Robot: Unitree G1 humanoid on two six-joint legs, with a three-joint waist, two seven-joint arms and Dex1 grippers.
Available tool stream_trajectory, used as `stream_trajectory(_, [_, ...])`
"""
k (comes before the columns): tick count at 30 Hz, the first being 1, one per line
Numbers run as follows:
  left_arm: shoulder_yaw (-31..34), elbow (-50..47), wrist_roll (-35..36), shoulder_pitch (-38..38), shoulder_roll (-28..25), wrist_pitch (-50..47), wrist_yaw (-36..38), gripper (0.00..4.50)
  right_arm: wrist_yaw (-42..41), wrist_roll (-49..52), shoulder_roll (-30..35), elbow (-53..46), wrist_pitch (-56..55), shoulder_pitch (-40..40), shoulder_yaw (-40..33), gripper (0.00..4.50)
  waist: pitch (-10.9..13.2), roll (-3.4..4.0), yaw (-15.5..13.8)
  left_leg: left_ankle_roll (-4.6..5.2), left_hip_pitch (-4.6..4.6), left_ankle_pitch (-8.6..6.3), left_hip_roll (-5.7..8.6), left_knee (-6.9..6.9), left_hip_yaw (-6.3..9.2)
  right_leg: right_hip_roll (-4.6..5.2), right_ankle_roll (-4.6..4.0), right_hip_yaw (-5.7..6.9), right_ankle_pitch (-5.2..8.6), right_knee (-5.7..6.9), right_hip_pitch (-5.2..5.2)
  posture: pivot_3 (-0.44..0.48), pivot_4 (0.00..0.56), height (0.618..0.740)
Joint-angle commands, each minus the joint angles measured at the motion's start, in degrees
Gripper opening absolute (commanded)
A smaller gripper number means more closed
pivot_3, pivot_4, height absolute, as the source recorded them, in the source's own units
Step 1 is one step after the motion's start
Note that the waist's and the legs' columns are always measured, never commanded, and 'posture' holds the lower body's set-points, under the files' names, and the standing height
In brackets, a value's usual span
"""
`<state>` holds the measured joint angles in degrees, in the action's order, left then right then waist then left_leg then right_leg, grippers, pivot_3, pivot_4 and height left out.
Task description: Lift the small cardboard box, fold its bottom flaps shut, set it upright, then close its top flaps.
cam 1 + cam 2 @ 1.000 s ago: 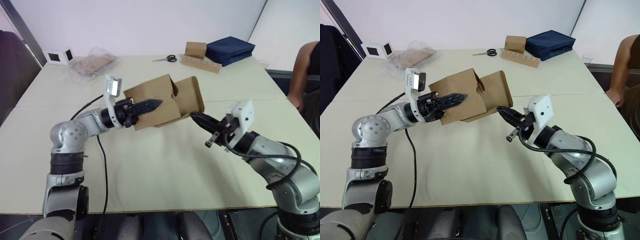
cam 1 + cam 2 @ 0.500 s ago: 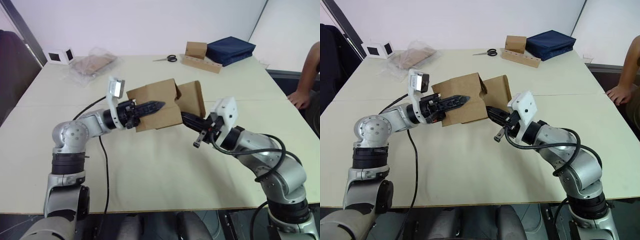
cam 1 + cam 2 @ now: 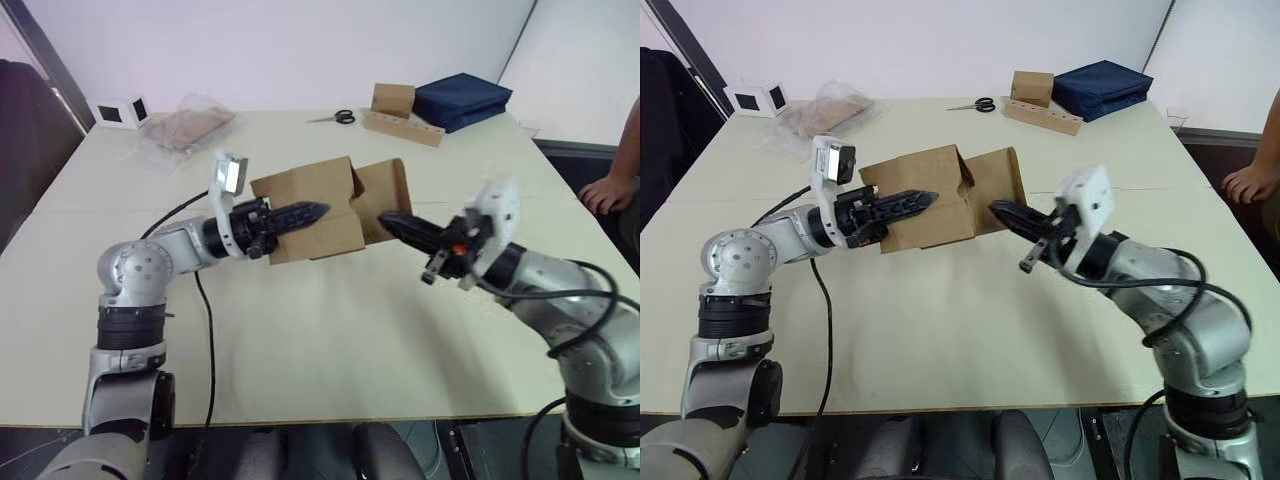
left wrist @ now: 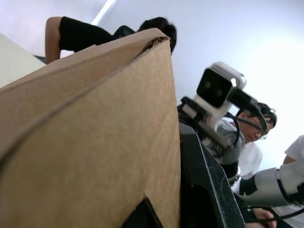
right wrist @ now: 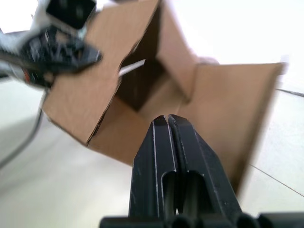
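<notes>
small cardboard box point(image 3: 310, 208): matt brown corrugated card, plain, fluted edge showing | left pincer point(image 3: 308, 212): black ribbed plastic, dull | right pincer point(image 3: 392, 219): smooth black plastic, slight sheen | tabletop point(image 3: 320, 340): pale cream, smooth, matt | bag point(image 3: 185, 128) behind box: clear crinkled plastic film

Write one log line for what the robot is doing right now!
left claw: shut on box, held off table | right claw: shut, tip at open flap | flaps: not folded

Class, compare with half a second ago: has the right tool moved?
Yes. The right tool has pulled back toward the robot's right, away from the small cardboard box, and now points at its open flap.
</notes>
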<state>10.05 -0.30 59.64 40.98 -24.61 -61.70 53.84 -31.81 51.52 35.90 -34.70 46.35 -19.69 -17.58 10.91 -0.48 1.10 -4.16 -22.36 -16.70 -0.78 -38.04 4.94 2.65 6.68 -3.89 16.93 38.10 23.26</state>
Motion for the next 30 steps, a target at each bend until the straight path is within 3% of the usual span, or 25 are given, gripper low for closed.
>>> stream_trajectory(1, [0.94,-2.29,2.81,0.67,-1.36,-1.01,1.73,0.03,-0.85,9.24,2.8,4.54,1.83,0.86,-9.99,0.0,0.0,0.0,-0.06,0.0,0.0,0.0,0.0,0.0,-0.01,0.01,0.0,0.0,0.0,0.0,-0.01,0.0,0.15,0.74])
stream_trajectory(4, [0.92,-2.61,3.86,0.92,-1.67,-1.73,2.12,0.0,-0.77,10.97,3.92,9.42,1.89,0.71,-12.33,0.72,0.01,-0.01,-0.04,0.0,0.0,0.0,0.0,-0.01,-0.03,0.01,0.0,0.0,0.0,-0.01,-0.03,0.0,0.15,0.74])
stream_trajectory(10, [0.51,-3.13,5.37,1.04,-1.8,-2.73,2.43,0.0,-0.38,4.53,2.48,14.62,-1.19,0.3,-6.39,3.18,0.01,0.01,0.35,0.02,0.02,-0.01,-0.01,0.02,-0.03,-0.03,0.0,-0.01,0.0,0.0,-0.01,0.0,0.15,0.74])
stream_trajectory(12, [0.45,-3.25,5.68,1.03,-1.75,-2.92,2.4,0.0,-0.21,3.26,1.27,14.99,-1.95,0.17,-4.26,3.81,0.01,0.01,0.34,0.02,0.02,-0.01,-0.01,0.02,-0.03,-0.03,0.0,-0.01,0.0,0.0,0.0,0.0,0.15,0.74])
stream_trajectory(17, [0.29,-3.52,6.62,1.02,-1.25,-3.17,1.77,0.0,1.58,4.38,-4.47,14.7,-2.38,-0.99,-0.63,3.81,0.02,0.02,0.21,0.01,0.02,-0.01,-0.01,0.02,-0.03,-0.01,0.0,-0.01,0.0,0.0,0.0,0.0,0.15,0.74])
stream_trajectory(30, [-0.15,-2.71,5.36,0.69,-0.75,-2.06,1.32,0.0,9.33,20.3,-5.67,5.17,2.72,-1.53,0.24,3.81,0.03,0.04,0.05,0.0,0.0,0.0,-0.01,0.02,-0.01,0.0,0.0,-0.01,0.0,-0.01,0.0,0.0,0.15,0.74])
